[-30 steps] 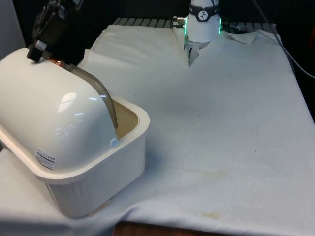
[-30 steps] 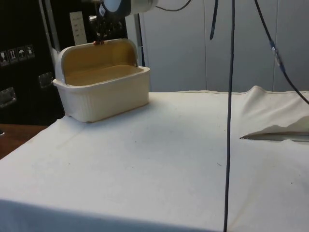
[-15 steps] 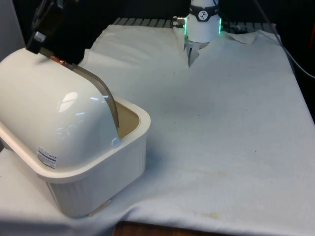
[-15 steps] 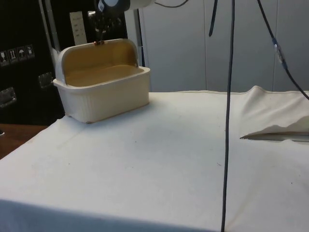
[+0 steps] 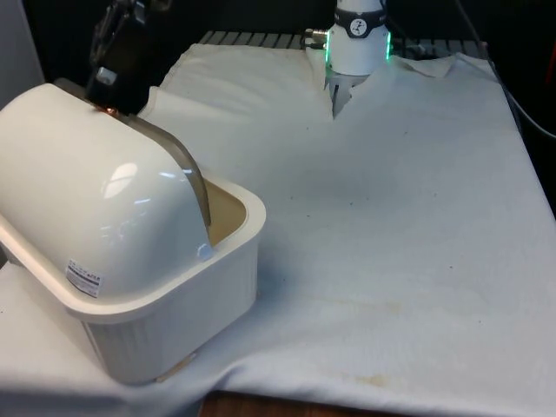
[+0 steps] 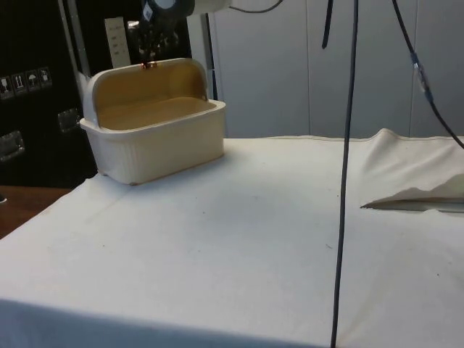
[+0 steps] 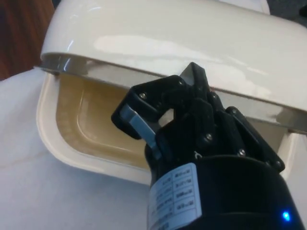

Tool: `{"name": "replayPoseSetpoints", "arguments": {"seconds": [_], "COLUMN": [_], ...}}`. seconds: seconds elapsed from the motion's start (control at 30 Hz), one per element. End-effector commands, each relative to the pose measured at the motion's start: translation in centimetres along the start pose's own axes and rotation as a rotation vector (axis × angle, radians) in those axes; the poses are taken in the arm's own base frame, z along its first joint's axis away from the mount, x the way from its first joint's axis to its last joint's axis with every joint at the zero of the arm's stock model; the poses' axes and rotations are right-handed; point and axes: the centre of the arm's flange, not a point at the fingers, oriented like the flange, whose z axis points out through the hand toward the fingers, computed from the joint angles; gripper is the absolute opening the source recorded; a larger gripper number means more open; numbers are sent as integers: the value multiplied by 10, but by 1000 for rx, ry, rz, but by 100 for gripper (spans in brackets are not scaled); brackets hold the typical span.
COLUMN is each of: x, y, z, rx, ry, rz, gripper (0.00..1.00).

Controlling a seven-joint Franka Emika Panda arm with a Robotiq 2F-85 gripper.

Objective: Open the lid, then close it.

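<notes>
Lid point(image 5: 87, 200) stands rolled back; side view shows bread box point(image 6: 159, 138) empty inside.

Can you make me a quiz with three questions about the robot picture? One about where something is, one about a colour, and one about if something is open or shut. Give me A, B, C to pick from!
1. Where is the bread box on the table?
A. On the front view's left
B. In the middle of the table
C. On the front view's right

2. What colour is the bread box?
A. Bright red
B. Cream white
C. Dark blue

3. How is the lid of the box right now?
A. Shut tight
B. Rolled back, box open
C. Taken off and lying on the cloth

Answers:
1. A, it stands near the table's corner on the front view's left.
2. B, its ribbed walls and rounded top are cream white in the front and side views.
3. B, the side view shows the tan inside, with the gripper at the lid's edge.
</notes>
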Motion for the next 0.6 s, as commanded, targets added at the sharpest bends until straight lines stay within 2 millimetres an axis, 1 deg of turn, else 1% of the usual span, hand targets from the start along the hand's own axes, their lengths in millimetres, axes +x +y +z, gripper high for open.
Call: {"name": "replayPoseSetpoints", "arguments": {"seconds": [0.0,0.2,0.23,0.27,0.3,0.57], "x": [-6,-19,-20,-14,-21,-27], "y": [0,-1,-1,-1,-1,-1], "z": [2,7,7,5,7,-1], "rx": [3,1,1,1,1,1], "ry": [-2,-17,-17,-16,-18,-32], "rz": [13,32,35,25,36,57], "gripper": [0,0,0,0,0,0]}}
